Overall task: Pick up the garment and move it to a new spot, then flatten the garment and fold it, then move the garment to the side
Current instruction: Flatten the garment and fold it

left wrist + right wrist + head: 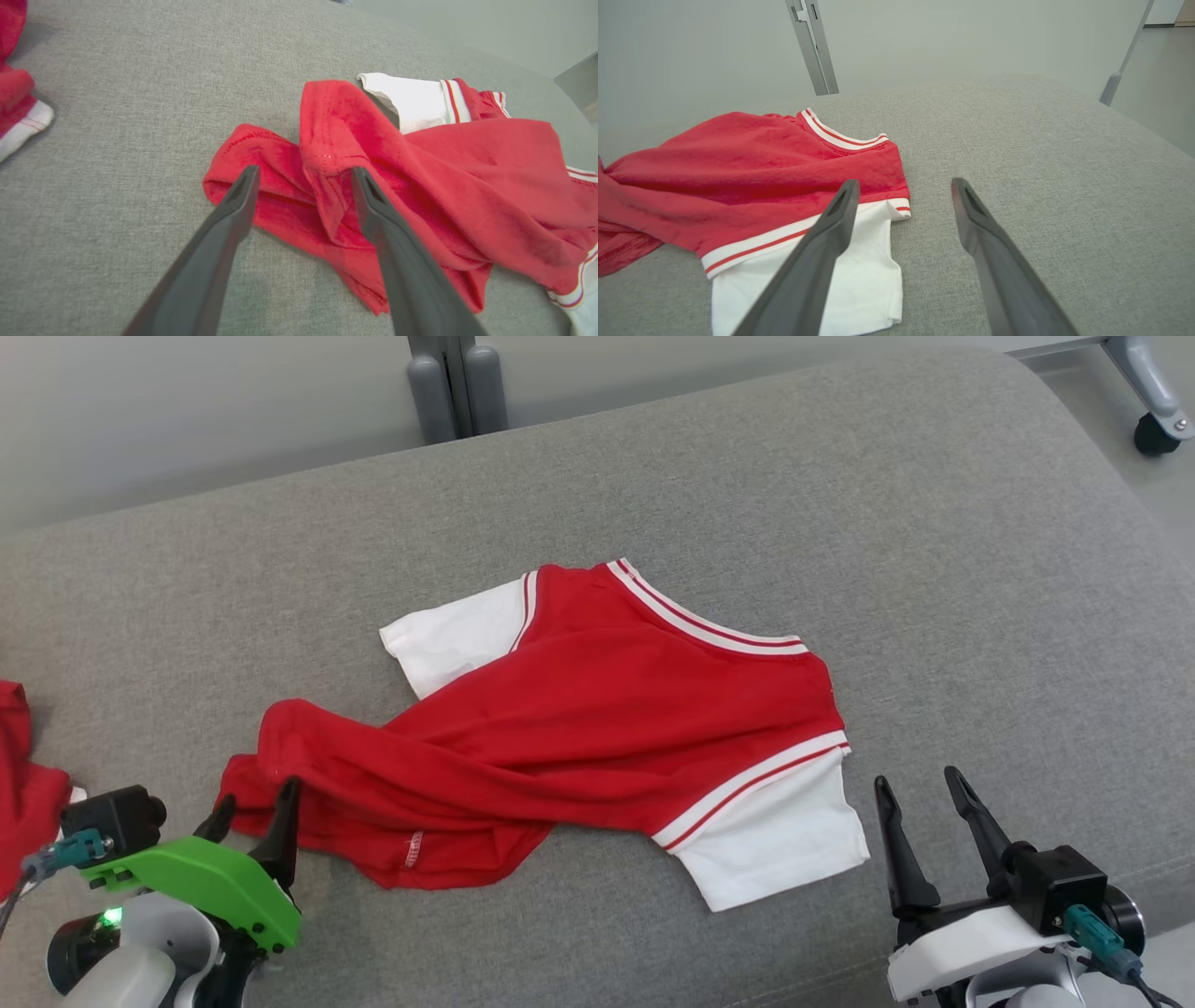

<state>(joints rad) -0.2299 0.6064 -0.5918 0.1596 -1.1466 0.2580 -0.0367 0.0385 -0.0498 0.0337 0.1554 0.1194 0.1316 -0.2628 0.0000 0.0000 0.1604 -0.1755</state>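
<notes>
A broad grey fabric-covered cushion (887, 523) with a rounded far edge spans the head view. Across the middle of the frame lies a red shirt (597, 709) with white sleeves and striped trim. It is flat at the right and twisted and bunched toward the lower left. At the frame's left edge, well apart, rests part of another red-and-white cloth (23, 775).

Matt cloth garment (597, 719) (cushion (840, 476) coarser-woven)

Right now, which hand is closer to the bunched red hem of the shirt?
Left. The left hand is open right at the bunched hem, fingers over its folds. The right hand is open beside the white sleeve at the far end.
</notes>
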